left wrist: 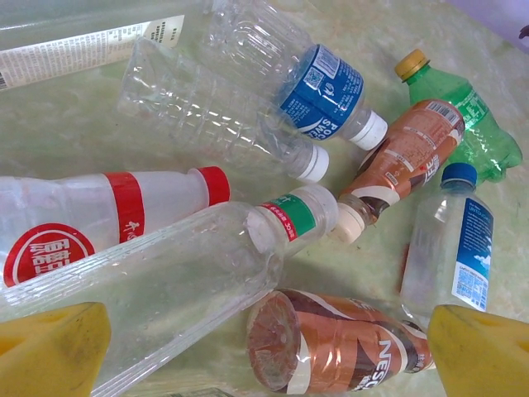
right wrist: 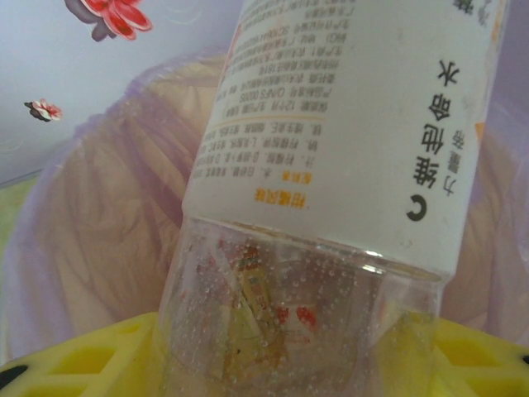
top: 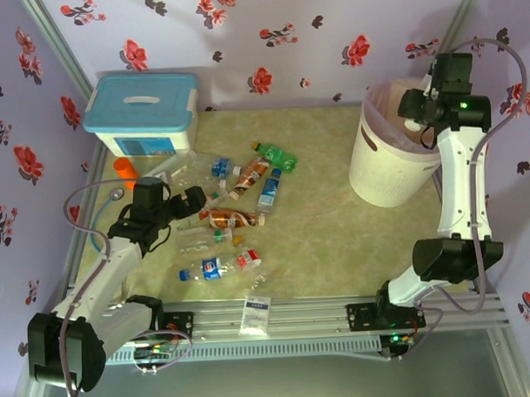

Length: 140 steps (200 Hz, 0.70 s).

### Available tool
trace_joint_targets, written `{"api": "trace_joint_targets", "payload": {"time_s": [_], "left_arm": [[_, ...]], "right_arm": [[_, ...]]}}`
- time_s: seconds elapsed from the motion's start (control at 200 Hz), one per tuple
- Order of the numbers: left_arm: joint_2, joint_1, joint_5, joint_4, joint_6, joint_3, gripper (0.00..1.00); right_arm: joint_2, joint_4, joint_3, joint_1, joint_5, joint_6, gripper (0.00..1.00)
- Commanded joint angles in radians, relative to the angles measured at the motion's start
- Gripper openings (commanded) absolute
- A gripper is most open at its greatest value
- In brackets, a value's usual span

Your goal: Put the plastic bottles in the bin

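Spread wide, the yellow fingers (left wrist: 51, 354) of the left gripper (left wrist: 269, 351) hang low over the heap of bottles (top: 235, 208) on the table (top: 336, 239); whether they touch any cannot be told. Between them lie a clear bottle (left wrist: 190, 289) with a green band at its neck and a brown bottle (left wrist: 331, 351), its base turned toward the camera. Around these lie a red-capped bottle (left wrist: 107, 215), a blue-labelled bottle (left wrist: 318, 91), a green bottle (left wrist: 463, 124) with a yellow cap, and a blue-capped bottle (left wrist: 455, 248), all on their sides. The right gripper (top: 414, 115) is raised over the mouth of the bin (top: 382, 173), and its fingers (right wrist: 74, 360) pinch a white-labelled bottle (right wrist: 347, 124), clear below the label, with the pink liner (right wrist: 99, 215) behind it. The bin stands at the far right of the table, well apart from the heap. A box (top: 140, 111) with a blue lid sits in the far left corner, and an orange cylinder (top: 125, 168) stands just in front of it.
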<state>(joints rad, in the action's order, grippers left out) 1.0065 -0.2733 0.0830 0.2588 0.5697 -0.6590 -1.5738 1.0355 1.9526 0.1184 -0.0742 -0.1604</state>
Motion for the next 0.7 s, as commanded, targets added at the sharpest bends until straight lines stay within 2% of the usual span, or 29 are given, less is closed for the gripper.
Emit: {"api": "trace_joint_targets", "payload": {"time_s": [0.0,0.395,0.695], "left_arm": [[-0.021,-0.006,0.009,-0.001,0.002,-0.019,0.98],[0.005,-0.008,0.013,-0.030,0.002,-0.005,0.98],[0.072,-0.020,0.015,-0.054,-0.005,-0.014,0.98]], "right_arm": [[-0.043,-0.044,-0.026,0.025,0.068,-0.017,0.56],[-0.057,-0.091,-0.241,0.026,0.144,-0.047,0.59],[-0.128,-0.104,-0.313,0.026,0.116,-0.027,0.61]]}}
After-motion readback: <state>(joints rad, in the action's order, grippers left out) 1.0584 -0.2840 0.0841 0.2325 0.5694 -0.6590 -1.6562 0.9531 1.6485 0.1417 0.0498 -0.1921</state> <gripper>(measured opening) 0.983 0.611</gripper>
